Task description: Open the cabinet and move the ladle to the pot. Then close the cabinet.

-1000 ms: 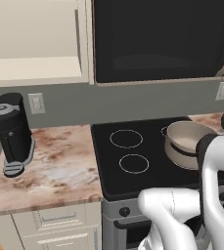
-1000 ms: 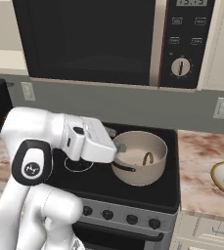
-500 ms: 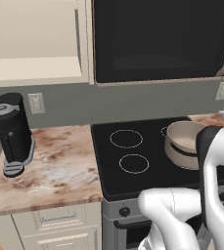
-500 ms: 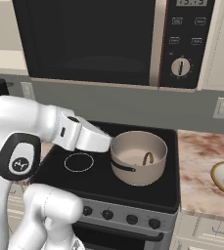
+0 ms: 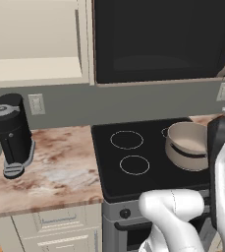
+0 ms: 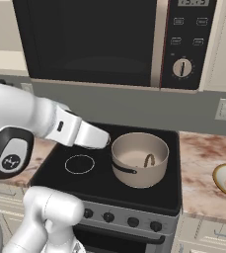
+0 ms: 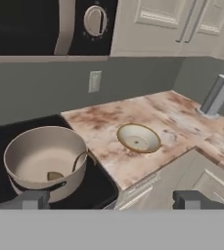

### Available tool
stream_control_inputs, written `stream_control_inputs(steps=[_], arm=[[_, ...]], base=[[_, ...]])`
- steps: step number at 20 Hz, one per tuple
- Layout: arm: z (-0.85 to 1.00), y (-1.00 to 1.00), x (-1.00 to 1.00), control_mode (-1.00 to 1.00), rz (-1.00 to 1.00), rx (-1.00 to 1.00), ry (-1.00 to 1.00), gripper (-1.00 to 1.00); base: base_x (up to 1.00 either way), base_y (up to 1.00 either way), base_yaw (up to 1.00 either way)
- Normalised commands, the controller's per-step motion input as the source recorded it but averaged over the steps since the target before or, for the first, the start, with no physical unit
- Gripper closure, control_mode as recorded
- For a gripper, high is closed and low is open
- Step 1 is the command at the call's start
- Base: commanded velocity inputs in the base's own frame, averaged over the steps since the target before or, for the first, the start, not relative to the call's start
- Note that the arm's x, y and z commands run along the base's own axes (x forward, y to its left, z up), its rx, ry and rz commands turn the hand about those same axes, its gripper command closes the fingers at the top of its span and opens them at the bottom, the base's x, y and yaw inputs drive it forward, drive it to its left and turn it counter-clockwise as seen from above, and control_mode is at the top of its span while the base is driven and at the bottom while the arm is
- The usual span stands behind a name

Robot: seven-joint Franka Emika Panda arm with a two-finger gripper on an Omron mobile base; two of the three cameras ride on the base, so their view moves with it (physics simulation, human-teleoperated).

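Resting in the pot, the ladle is judged delivered. Gripper jaws spread wide, empty. Cabinet door: rigid, light, best pushed at its edge.

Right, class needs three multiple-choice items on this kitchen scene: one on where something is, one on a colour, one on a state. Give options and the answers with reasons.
1. Where is the ladle?
A. On the marble counter
B. Inside the pot
C. Inside the bowl

2. What colour is the coffee maker?
A. Black
B. Red
C. Cream

3. How do the jaws of the gripper stand?
A. Closed on the pot's handle
B. Closed on nothing
C. Open, holding nothing

Answers:
1 B, its handle leans on the inner wall of the pot on the stove.
2 A, it stands dark on the counter.
3 C, the two tips stand far apart in the hand view with nothing between them.
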Motion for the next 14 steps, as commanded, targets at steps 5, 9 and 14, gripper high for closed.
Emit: stream_control_inputs(steps=[5,9,14], arm=[[0.0,0.08,-0.19,-1.0,0.07,0.08,-0.11,-1.0],[0.06,0.15,-0.01,-1.0,0.06,0.06,-0.11,-1.0],[0.11,0.24,0.0,-1.0,0.06,0.02,-0.04,-1.0]], base=[[0.0,0.0,0.0],[0.0,0.0,0.0],[0.0,0.0,0.0]])
